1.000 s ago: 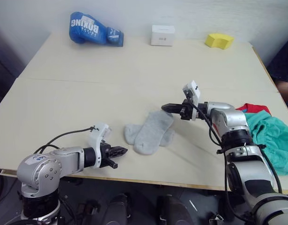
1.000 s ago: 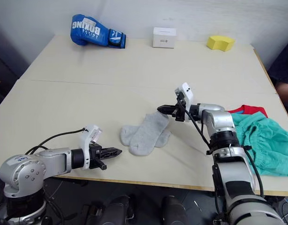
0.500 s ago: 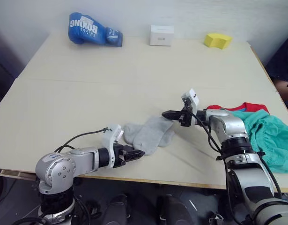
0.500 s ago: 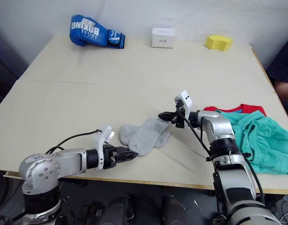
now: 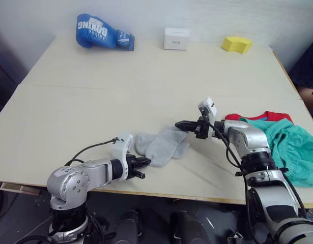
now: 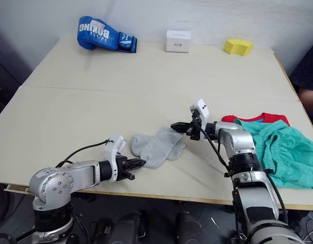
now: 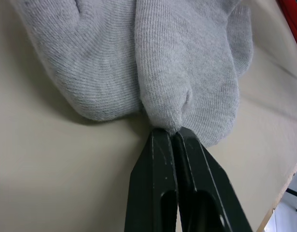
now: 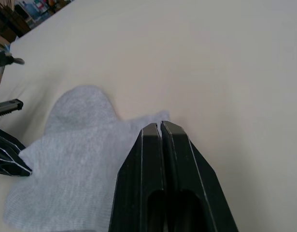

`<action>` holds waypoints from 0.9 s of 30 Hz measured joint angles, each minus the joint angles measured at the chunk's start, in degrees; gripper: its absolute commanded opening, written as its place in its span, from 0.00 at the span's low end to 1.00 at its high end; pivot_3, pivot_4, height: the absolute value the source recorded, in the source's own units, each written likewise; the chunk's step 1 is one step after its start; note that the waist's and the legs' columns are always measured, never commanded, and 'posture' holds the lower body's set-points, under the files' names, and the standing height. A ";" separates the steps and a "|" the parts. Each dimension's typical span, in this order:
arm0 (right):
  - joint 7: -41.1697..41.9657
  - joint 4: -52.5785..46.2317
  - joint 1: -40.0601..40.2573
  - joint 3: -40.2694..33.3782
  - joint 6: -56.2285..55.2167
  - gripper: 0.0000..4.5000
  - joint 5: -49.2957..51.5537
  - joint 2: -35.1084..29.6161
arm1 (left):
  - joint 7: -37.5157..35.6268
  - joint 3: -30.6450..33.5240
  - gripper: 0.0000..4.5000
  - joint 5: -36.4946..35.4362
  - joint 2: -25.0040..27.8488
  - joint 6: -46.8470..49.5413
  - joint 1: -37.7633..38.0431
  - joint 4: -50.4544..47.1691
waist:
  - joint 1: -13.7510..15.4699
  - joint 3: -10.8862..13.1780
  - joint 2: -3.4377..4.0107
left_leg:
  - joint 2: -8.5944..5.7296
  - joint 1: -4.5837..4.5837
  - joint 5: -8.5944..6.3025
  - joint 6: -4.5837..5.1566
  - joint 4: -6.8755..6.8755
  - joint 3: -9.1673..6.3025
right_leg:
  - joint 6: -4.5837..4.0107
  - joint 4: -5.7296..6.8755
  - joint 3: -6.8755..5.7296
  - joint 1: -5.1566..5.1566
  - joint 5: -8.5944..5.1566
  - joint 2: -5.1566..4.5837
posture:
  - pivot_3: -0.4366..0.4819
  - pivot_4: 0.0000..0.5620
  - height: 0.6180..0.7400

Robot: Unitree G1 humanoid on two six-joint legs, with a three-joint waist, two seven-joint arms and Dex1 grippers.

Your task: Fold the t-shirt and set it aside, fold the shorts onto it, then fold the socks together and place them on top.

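On the pale table (image 5: pixel 69 101), the left gripper (image 5: pixel 144 162) lies low at the near edge, its two black fingers pressed together on a pinch of cloth at the near end of the socks (image 5: pixel 161 145), as the left wrist view makes plain. The two light grey socks lie overlapping near the middle of the near edge, one partly atop the other. Just to their right, the right gripper (image 5: pixel 182 123) hovers at the socks' far end with its fingers closed on a pinch of cloth. Further right, the teal shorts (image 5: pixel 293 147) sit heaped on the red t-shirt (image 5: pixel 268 116) at the table's right edge, so the work appears to have reached its last step: folding the socks together. The next move likely calls for the left gripper to open and close again on the thin knit. Along the far edge lie one blue boxing glove (image 5: pixel 101 31), one white box (image 5: pixel 176 38) and one yellow block (image 5: pixel 236 44).
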 measured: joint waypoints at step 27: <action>-23.18 -44.04 33.75 -6.89 -1.53 0.00 10.87 5.36 | -53.45 -18.40 0.01 8.63 37.37 -35.68 -19.54 32.97 | -0.24 0.03 -0.03 | 0.09 -0.04 0.25 0.01 -0.94 0.20 | -0.21 -0.48 0.08 -0.38 -0.11 0.14 | 0.48 0.27 1.00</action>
